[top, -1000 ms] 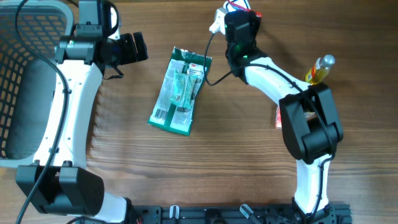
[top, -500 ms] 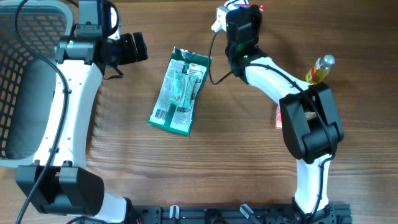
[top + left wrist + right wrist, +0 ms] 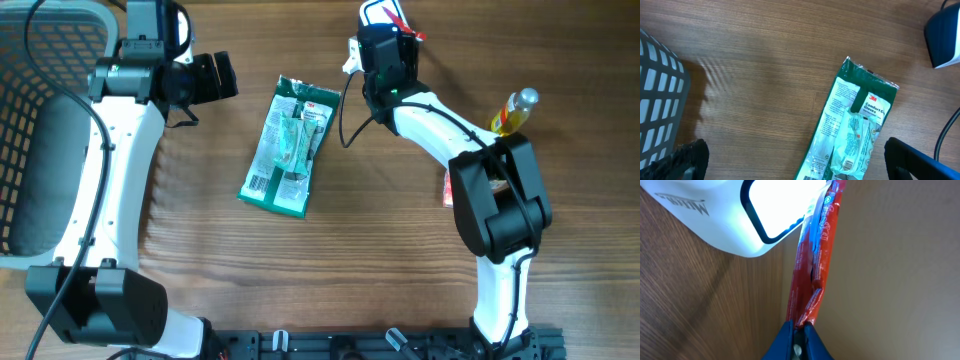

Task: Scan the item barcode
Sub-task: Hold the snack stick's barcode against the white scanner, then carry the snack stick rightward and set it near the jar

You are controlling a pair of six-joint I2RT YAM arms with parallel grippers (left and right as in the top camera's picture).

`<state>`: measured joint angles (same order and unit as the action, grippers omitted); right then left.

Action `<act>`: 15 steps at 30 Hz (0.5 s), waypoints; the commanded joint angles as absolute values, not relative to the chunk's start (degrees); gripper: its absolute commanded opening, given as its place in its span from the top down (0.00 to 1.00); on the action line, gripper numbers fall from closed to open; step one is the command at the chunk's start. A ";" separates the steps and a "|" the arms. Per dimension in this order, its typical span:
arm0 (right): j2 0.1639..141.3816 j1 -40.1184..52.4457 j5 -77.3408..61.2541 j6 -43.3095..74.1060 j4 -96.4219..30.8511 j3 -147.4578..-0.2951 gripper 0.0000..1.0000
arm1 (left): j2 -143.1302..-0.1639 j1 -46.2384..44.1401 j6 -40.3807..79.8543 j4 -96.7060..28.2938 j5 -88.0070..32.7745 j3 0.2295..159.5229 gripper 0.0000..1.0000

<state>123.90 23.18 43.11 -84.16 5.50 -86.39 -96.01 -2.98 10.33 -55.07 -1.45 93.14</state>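
My right gripper [image 3: 799, 326] is shut on the bottom edge of a thin red packet [image 3: 817, 255], which stands edge-on beside the lit window of the white barcode scanner [image 3: 765, 210]. Overhead, the red packet [image 3: 400, 14] sticks out past the right gripper [image 3: 385, 30] at the table's far edge, with the scanner [image 3: 351, 46] to its left. No barcode shows on the red packet. My left gripper [image 3: 215, 78] hangs open above the table, left of a green glove packet [image 3: 290, 145] lying flat. From the left wrist, that green packet [image 3: 855, 130] lies between the open fingers [image 3: 920, 160].
A grey mesh basket [image 3: 40, 120] fills the left side. A yellow bottle [image 3: 513, 110] and a small red box [image 3: 449, 185] sit by the right arm's elbow. The right arm's cable [image 3: 345, 115] runs past the green packet.
The right gripper has shifted slightly toward its arm's base with the red packet, beside the scanner. The left arm and the green packet have not moved.
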 commanded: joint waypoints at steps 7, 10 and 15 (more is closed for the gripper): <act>125.27 23.86 41.95 -77.67 3.55 -86.65 0.96 | -96.36 -2.76 9.82 -54.92 -1.91 93.21 0.00; 125.25 24.53 42.11 -75.83 3.38 -86.67 0.96 | -96.36 -2.76 9.82 -54.92 -1.91 93.21 0.00; 120.88 25.12 43.88 -66.94 3.62 -86.67 0.96 | -96.36 -2.76 9.80 -54.92 -1.91 93.21 0.00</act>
<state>123.87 24.58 42.98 -74.96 3.84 -86.39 -96.01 -2.98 10.33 -55.05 -1.45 93.14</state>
